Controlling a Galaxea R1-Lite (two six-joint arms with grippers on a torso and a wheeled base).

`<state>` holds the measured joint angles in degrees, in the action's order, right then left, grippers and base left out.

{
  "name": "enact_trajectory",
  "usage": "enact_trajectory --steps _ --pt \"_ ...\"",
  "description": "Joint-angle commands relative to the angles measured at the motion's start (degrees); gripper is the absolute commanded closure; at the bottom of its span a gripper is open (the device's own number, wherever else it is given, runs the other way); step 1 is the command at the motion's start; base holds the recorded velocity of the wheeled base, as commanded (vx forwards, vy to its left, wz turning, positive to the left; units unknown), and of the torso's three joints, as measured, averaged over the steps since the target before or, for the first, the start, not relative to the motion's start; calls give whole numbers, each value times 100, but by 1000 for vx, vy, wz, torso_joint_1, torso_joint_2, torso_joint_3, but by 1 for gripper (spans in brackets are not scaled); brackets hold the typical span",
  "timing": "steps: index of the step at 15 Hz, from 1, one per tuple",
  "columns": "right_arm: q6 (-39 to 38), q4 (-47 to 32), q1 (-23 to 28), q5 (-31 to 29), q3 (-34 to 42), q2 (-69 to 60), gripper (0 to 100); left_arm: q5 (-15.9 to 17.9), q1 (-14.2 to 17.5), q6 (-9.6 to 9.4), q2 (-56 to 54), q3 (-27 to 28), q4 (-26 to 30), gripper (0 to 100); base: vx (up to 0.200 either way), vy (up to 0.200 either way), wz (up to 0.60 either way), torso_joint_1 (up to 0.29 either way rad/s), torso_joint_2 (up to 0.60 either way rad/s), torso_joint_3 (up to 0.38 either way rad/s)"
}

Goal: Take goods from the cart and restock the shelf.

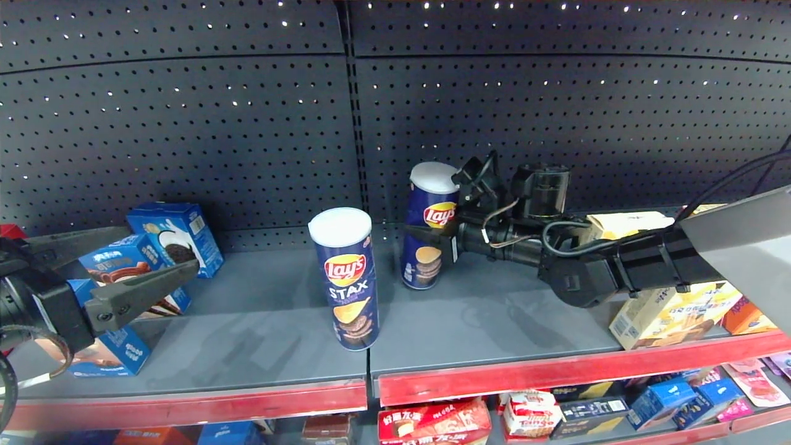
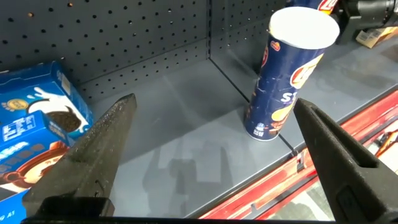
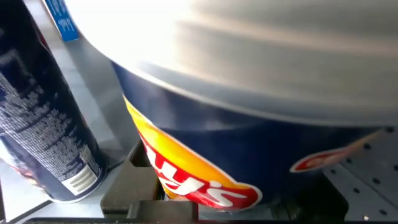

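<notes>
Grey metal shelf with a red front lip, backed by black perforated pegboard.
Blue cardboard cookie boxes sit beside the left gripper, whose fingers are spread wide. The right gripper is clamped round the rear chip can near the pegboard, its far finger hidden. A second cylindrical, white-lidded chip can stands nearer the lip.

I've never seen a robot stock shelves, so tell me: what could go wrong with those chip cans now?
The right gripper is shut on the rear can, which looks slightly tilted; released so, it might tip into the front can. That front can stands near the shelf's red edge, so a knock could send it off. The open left gripper sits close to the blue cookie boxes and might nudge them.
</notes>
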<state>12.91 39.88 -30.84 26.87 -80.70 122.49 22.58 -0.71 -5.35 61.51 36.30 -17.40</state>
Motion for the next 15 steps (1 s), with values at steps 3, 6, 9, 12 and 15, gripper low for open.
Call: enact_trajectory --steps 3,6,9,12,15 --pt "-8 -112 -106 -481 -60 100 100 1 0 -1 -34 -9 -1 0 0 0 0 0 0 0" --pt "-8 -94 -124 -560 -139 187 100 1 0 8 -61 -9 -1 0 0 0 0 0 0 0" --pt "-17 -120 -159 -630 -165 205 100 1 0 8 -61 -27 -1 0 0 0 0 0 0 0" --pt "-25 -138 -159 -753 -306 302 100 10 -8 8 -61 -36 -1 0 0 0 0 0 0 0" --pt "-25 -489 -177 -771 -473 293 100 10 -8 8 -61 -44 -1 0 0 0 0 0 0 0"
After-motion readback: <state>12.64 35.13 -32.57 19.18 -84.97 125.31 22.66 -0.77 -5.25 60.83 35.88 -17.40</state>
